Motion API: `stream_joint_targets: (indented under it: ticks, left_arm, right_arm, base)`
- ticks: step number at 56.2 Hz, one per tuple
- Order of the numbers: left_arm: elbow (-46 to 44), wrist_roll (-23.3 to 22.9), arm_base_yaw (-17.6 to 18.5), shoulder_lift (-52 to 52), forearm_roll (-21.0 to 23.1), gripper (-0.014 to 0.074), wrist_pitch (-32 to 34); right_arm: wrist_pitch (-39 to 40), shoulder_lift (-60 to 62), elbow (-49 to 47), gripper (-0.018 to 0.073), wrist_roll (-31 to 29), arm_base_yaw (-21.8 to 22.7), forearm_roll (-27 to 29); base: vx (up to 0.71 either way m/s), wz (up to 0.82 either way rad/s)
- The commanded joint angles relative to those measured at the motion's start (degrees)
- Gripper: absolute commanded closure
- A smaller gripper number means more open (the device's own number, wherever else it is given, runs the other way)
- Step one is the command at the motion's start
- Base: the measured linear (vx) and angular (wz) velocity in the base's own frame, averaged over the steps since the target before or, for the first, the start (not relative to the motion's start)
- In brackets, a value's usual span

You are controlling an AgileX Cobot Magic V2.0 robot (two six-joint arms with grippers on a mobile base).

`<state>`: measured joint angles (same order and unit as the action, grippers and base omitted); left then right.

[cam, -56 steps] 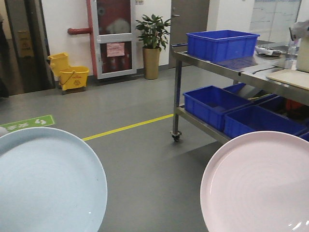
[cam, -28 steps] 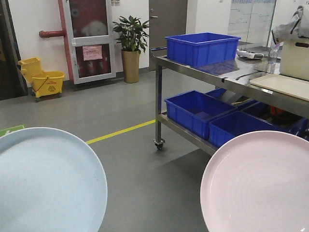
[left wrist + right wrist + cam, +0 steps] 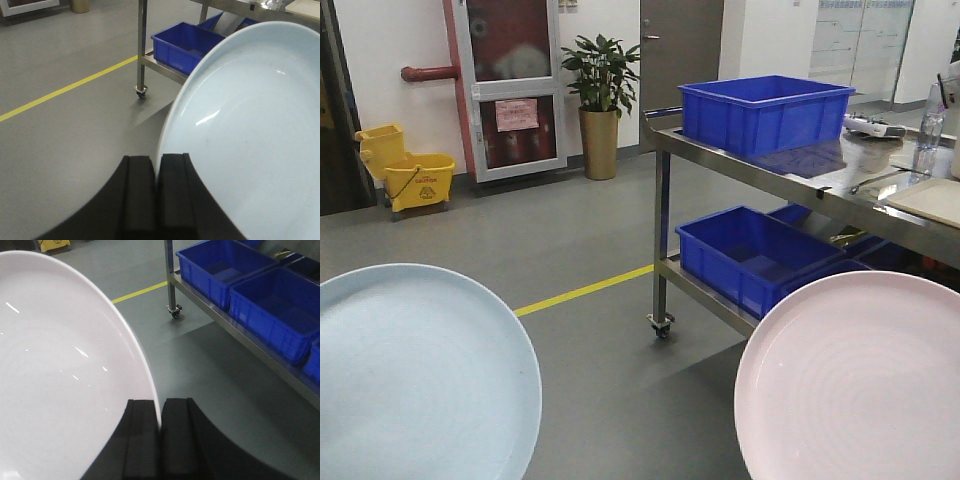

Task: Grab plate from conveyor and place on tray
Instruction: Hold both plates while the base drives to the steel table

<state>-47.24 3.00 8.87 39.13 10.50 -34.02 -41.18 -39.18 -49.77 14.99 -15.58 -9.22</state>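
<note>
The pale blue plate [image 3: 420,380] is held off the floor by the left hand [image 3: 156,200], whose two black fingers [image 3: 137,195] are pinched together on its near rim. The pale pink plate [image 3: 860,385] is carried the same way by the right hand [image 3: 160,440], its fingers closed on the rim at the edge nearest the wrist camera. In the front view the two plates fill the lower corners, apart from each other, with grey floor between them.

The pink plate hangs in front of the steel tabletop [image 3: 820,170], overlapping its lower shelf in that view. The blue plate is well to the left of the tabletop. At the tabletop's far right lies a flat cream slab, probably the tray [image 3: 932,200], though only a corner of it shows. Neither plate touches it.

A blue crate [image 3: 765,112] stands at the tabletop's left end, and a clear bottle [image 3: 932,115] stands farther right. On the shelf under the tabletop sit more blue crates [image 3: 750,250]. A yellow floor line [image 3: 585,290] runs off to the left of the tabletop's castor leg [image 3: 662,250]. Beyond the tabletop, along the back wall, are a potted plant [image 3: 600,95], a red-framed door [image 3: 510,90] and a yellow mop bucket [image 3: 410,175]
</note>
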Motion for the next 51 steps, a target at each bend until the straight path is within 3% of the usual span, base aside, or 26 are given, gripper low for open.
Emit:
stream_joint_targets:
  ticks: [1, 51]
  left_arm:
    - [-1.75, -0.57, 0.32, -0.04, 0.79, 0.0602, 4.96]
    - [-1.75, -0.57, 0.32, -0.04, 0.79, 0.0602, 4.96]
  right_arm:
    - [4.92, 0.08, -1.63, 0.0569, 0.07, 0.20, -0.77]
    - [4.92, 0.08, -1.63, 0.0569, 0.07, 0.20, -0.77]
  base:
    - [0.41, 0.01]
    - [0.41, -0.07]
